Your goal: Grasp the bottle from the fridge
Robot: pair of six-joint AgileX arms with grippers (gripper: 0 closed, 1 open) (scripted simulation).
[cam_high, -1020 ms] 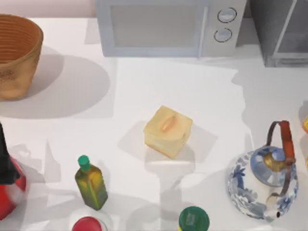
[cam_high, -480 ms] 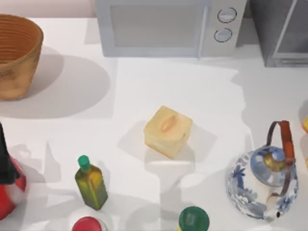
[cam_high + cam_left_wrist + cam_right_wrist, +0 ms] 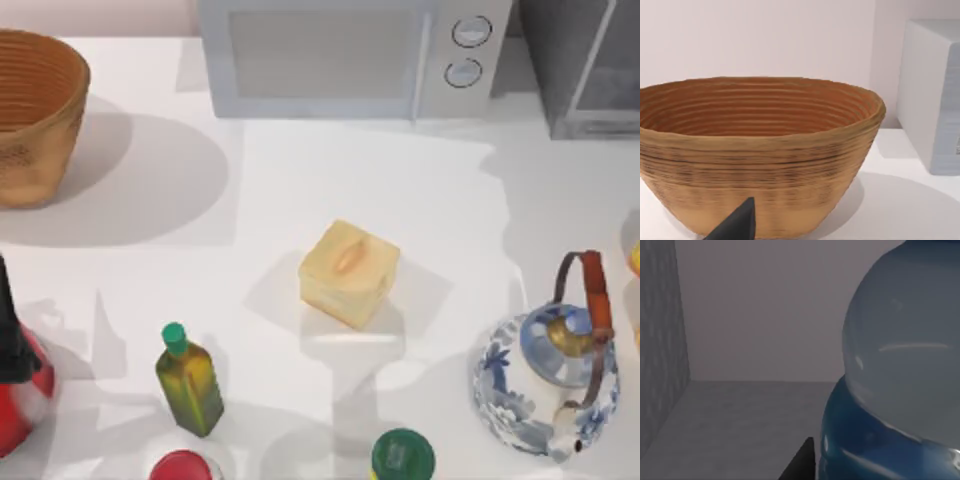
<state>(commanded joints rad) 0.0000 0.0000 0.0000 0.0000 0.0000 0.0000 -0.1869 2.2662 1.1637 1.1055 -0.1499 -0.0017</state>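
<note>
Inside the fridge (image 3: 670, 340), the bottle (image 3: 900, 380) looms at close range in the right wrist view, its pale rounded shoulder and blue lower band just beside 1 dark fingertip (image 3: 802, 462) of the right gripper; whether they touch, or how wide the fingers stand, cannot be told. The bottle's top and far side are cut off. From above, the fridge (image 3: 585, 65) sits at the table's far right corner beside the microwave (image 3: 350, 55). The left arm idles facing the wicker basket (image 3: 755, 155), 1 fingertip (image 3: 737, 225) visible
</note>
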